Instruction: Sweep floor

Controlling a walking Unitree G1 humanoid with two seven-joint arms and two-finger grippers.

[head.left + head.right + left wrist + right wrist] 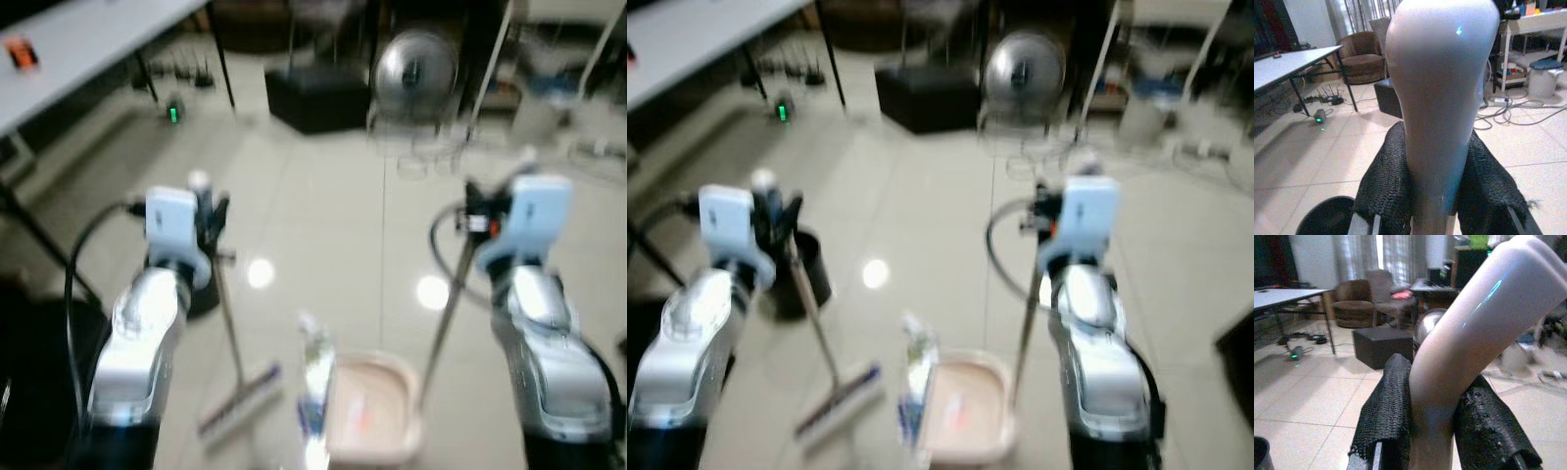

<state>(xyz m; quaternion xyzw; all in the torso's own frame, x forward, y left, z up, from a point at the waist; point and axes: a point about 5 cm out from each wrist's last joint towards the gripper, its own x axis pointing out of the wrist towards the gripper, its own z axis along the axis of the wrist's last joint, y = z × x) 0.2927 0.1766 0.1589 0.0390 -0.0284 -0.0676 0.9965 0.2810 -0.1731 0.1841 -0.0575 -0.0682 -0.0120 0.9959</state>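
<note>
The left gripper (208,217) is holding the top of the broom (235,367) handle; in the left wrist view its jaws are closed against both sides of the pale handle grip. The broom head is resting on the tiled floor (323,225) just ahead of the robot, on its left. The right gripper (482,211) is gripping the dustpan (372,406) handle in the same manner, jaws clamped on either side of the curved grip in the right wrist view. The pink dustpan is sitting on the floor between the two arms, beside the broom head. A bottle-like item (313,377) is lying at the dustpan's left edge, between pan and broom; the head views are blurred, so its exact nature cannot be confirmed.

Assessment: both tools are in hand and positioned, but the item is judged not yet inside the pan. Sweeping it in is outstanding, as is any remaining floor.

Surroundings: a dark round bin (803,279) is standing just beside the left arm and could obstruct a wide broom stroke. Further off are a black box (313,98), a standing fan (416,69), a white tabletop (78,44) on the left, and cables (1508,110) trailing across the floor.
</note>
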